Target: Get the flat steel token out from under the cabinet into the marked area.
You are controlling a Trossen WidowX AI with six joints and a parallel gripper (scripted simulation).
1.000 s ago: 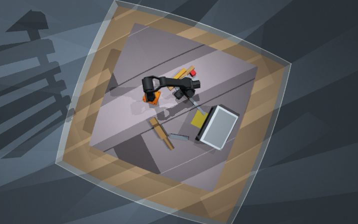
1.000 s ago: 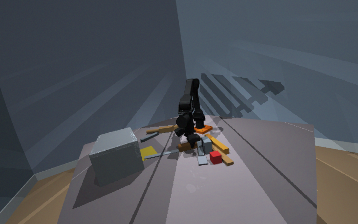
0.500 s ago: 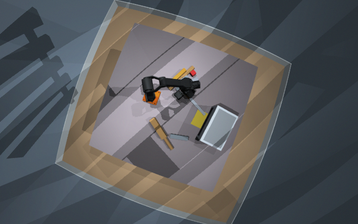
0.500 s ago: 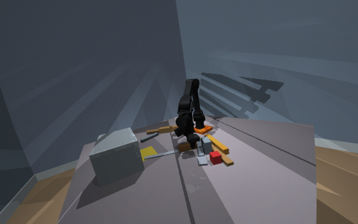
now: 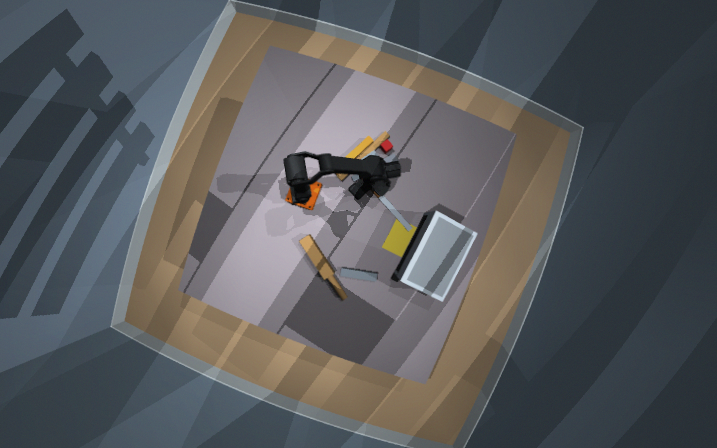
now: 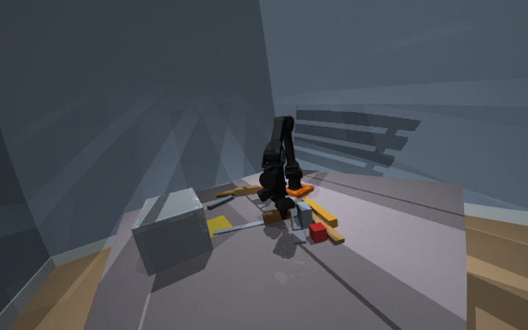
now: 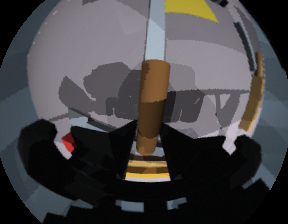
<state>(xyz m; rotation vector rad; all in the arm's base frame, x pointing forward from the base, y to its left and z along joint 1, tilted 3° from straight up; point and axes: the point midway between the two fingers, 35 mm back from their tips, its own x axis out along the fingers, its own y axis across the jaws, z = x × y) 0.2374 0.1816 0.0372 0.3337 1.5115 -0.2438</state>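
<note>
The grey cabinet stands with its front facing the yellow marked area. The steel token does not show in any view; the vent slots cannot be made out. A long tool has a brown handle and a flat grey blade. The blade reaches over the marked area's edge close to the cabinet front. My gripper is low over the handle, its fingers closed on it from both sides. Whether the handle touches the table is unclear.
A red cube, an orange bar and a grey block lie beside the gripper. A wooden paddle and a grey bar lie across the table.
</note>
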